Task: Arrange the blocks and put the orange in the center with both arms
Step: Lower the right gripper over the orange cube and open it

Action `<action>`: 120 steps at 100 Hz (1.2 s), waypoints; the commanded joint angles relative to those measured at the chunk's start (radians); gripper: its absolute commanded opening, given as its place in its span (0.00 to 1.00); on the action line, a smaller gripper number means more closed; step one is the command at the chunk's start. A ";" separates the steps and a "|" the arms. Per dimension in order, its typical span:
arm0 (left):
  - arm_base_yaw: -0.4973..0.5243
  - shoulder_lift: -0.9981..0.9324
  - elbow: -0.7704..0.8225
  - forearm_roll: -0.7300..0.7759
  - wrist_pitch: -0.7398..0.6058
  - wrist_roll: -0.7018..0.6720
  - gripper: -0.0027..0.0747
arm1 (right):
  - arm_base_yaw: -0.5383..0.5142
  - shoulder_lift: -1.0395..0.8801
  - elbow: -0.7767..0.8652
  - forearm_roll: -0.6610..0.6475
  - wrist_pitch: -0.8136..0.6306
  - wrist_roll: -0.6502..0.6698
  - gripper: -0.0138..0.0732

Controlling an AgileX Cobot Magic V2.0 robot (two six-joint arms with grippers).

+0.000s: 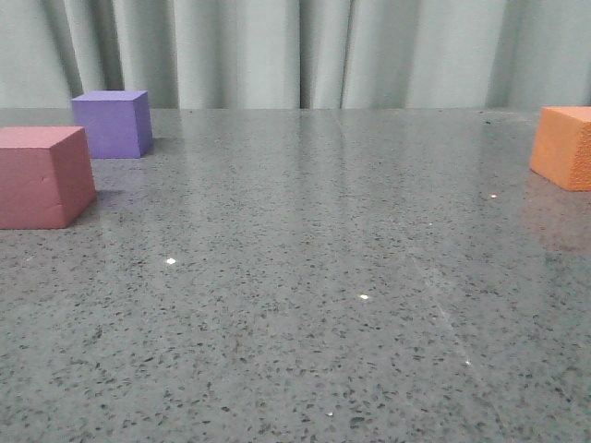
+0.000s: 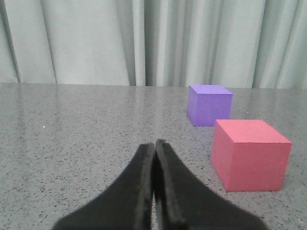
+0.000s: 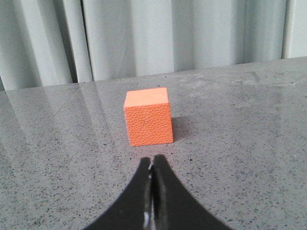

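Note:
The pink-red cube (image 1: 42, 175) sits at the table's left edge, and the purple cube (image 1: 113, 123) stands just behind it. The orange cube (image 1: 565, 146) sits at the far right, partly cut off by the frame edge. No gripper shows in the front view. In the left wrist view my left gripper (image 2: 155, 143) is shut and empty, short of the pink-red cube (image 2: 249, 153) and the purple cube (image 2: 209, 104). In the right wrist view my right gripper (image 3: 153, 159) is shut and empty, a short way in front of the orange cube (image 3: 148, 122).
The grey speckled tabletop (image 1: 305, 277) stretches between the left cubes and the orange cube. Pale pleated curtains (image 1: 295, 51) hang behind the table's far edge.

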 commanded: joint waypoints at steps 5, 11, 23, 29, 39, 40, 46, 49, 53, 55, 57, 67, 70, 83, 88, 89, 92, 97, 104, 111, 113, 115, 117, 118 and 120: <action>0.004 -0.027 0.054 -0.008 -0.081 -0.002 0.01 | 0.001 -0.019 -0.013 0.002 -0.084 -0.003 0.08; 0.004 -0.027 0.054 -0.008 -0.081 -0.002 0.01 | 0.001 -0.019 -0.013 0.002 -0.084 -0.003 0.08; 0.004 -0.027 0.054 -0.008 -0.081 -0.002 0.01 | 0.001 -0.019 -0.013 0.002 -0.084 -0.003 0.08; 0.004 -0.027 0.054 -0.008 -0.081 -0.002 0.01 | 0.001 -0.019 -0.013 0.002 -0.084 -0.003 0.08; 0.004 -0.027 0.054 -0.008 -0.081 -0.002 0.01 | 0.001 -0.019 -0.013 0.002 -0.084 -0.003 0.08; 0.004 -0.027 0.054 -0.008 -0.081 -0.002 0.01 | 0.001 -0.019 -0.013 0.002 -0.084 -0.003 0.08; 0.004 -0.027 0.054 -0.008 -0.081 -0.002 0.01 | 0.001 -0.019 -0.013 0.002 -0.084 -0.003 0.08; 0.004 -0.027 0.054 -0.008 -0.081 -0.002 0.01 | 0.001 -0.019 -0.013 0.002 -0.084 -0.003 0.08; 0.004 -0.027 0.054 -0.008 -0.081 -0.002 0.01 | 0.001 -0.019 -0.013 0.002 -0.084 -0.003 0.08; 0.004 -0.027 0.054 -0.008 -0.081 -0.002 0.01 | 0.001 -0.019 -0.013 0.002 -0.084 -0.003 0.08; 0.004 -0.027 0.054 -0.008 -0.081 -0.002 0.01 | 0.001 -0.019 -0.013 0.002 -0.089 -0.003 0.08; 0.004 -0.027 0.054 -0.008 -0.081 -0.002 0.01 | 0.001 -0.019 -0.013 0.002 -0.180 -0.004 0.08; 0.004 -0.027 0.054 -0.008 -0.081 -0.002 0.01 | 0.001 -0.019 -0.013 0.002 -0.225 -0.004 0.08; 0.004 -0.027 0.054 -0.008 -0.081 -0.002 0.01 | 0.002 -0.016 -0.066 0.002 -0.250 -0.003 0.08; 0.004 -0.027 0.054 -0.008 -0.081 -0.002 0.01 | 0.002 -0.003 -0.131 0.002 -0.160 -0.003 0.08; 0.004 -0.027 0.054 -0.008 -0.081 -0.002 0.01 | 0.002 0.003 -0.141 0.002 -0.145 -0.003 0.08; 0.004 -0.027 0.054 -0.008 -0.081 -0.002 0.01 | 0.002 0.022 -0.181 0.002 -0.069 -0.003 0.08; 0.004 -0.027 0.054 -0.008 -0.081 -0.002 0.01 | 0.002 0.067 -0.257 0.002 0.032 -0.004 0.08; 0.004 -0.027 0.054 -0.008 -0.081 -0.002 0.01 | 0.002 0.157 -0.371 0.002 0.152 -0.009 0.08; 0.004 -0.027 0.054 -0.008 -0.081 -0.002 0.01 | 0.002 0.270 -0.490 0.002 0.269 -0.009 0.08; 0.004 -0.027 0.054 -0.008 -0.081 -0.002 0.01 | 0.002 0.320 -0.539 0.002 0.306 -0.009 0.08; 0.004 -0.027 0.054 -0.008 -0.081 -0.002 0.01 | 0.002 0.346 -0.564 0.002 0.329 -0.009 0.08; 0.004 -0.027 0.054 -0.008 -0.081 -0.002 0.01 | 0.002 0.386 -0.602 0.002 0.366 -0.009 0.08; 0.004 -0.027 0.054 -0.008 -0.081 -0.002 0.01 | 0.002 0.399 -0.614 0.002 0.390 -0.009 0.08; 0.004 -0.027 0.054 -0.008 -0.081 -0.002 0.01 | 0.002 0.439 -0.651 0.002 0.423 -0.009 0.08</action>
